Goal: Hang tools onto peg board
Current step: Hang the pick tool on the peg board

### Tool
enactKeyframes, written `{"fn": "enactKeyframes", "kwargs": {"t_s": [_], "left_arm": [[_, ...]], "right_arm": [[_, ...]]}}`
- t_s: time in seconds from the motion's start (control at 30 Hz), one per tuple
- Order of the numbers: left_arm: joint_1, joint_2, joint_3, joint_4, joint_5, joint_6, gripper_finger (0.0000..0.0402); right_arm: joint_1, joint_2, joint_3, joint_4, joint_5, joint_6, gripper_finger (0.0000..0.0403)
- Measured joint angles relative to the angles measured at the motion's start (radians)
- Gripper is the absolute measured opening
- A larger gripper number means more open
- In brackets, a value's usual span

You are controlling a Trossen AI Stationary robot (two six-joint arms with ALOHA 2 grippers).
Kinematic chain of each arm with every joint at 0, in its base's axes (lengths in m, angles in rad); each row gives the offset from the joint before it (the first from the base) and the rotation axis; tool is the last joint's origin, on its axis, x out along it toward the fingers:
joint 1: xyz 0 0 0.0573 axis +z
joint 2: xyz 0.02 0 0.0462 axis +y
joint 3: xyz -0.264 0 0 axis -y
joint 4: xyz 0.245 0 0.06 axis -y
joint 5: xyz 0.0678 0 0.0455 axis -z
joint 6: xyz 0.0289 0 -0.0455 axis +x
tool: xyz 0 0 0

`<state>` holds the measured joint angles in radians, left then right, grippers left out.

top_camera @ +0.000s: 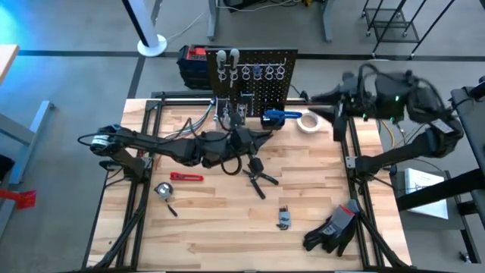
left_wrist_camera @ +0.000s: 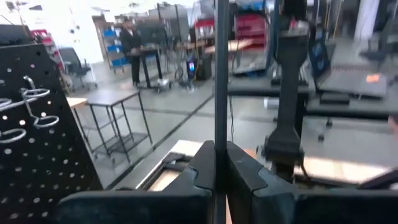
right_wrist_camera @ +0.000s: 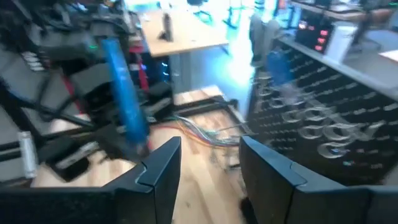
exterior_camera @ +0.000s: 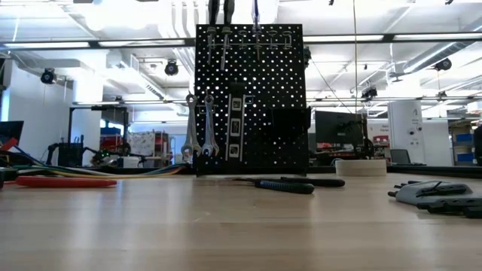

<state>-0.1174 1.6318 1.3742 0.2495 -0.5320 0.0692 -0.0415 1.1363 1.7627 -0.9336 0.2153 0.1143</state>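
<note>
The black peg board (top_camera: pixel 254 83) stands upright at the table's far edge. Silver wrenches (exterior_camera: pixel 199 128) hang on its face below a row of ring hooks (top_camera: pixel 254 73). My left gripper (left_wrist_camera: pixel 221 162) is raised in front of the board, pointing level toward the table's right, and is shut on the thin shaft of a blue-handled tool (top_camera: pixel 280 116). The right wrist view shows the blue handle (right_wrist_camera: pixel 124 93) blurred, rising above the left arm. My right gripper (right_wrist_camera: pixel 208 168) is open and holds nothing. It sits high at the table's far right (top_camera: pixel 303 96), just right of the handle. My left gripper pinches the tool's thin metal shaft (left_wrist_camera: pixel 221 124) between its two fingers, which come at it level and lie across it. The shaft runs up out of the wrist view. The tool is lifted clear of the table, with its blue handle (right_wrist_camera: pixel 124 93) above the fingers.
On the table lie a red-handled tool (top_camera: pixel 186 177), black pliers (top_camera: pixel 260 178), a small level (top_camera: pixel 283 218), black gloves (top_camera: pixel 332 229) at the near right and a white tape roll (top_camera: pixel 308 121) by the board's foot. A red-and-black box (top_camera: pixel 193 61) stands behind the board's left end.
</note>
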Motion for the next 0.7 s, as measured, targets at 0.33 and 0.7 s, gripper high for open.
{"fn": "enactKeyframes", "kwargs": {"t_s": [0.33,0.7], "left_arm": [[0.103,0.010,-0.103,0.251,0.220,-0.095,0.0001],[0.134,0.045,-0.060,0.248,0.265,-0.105,0.0000]], "right_arm": [[0.029,-0.152,-0.580,0.636,-0.116,-0.010,0.0122],[-0.042,-0.133,-0.661,0.913,-0.150,-0.059,0.0104]]}}
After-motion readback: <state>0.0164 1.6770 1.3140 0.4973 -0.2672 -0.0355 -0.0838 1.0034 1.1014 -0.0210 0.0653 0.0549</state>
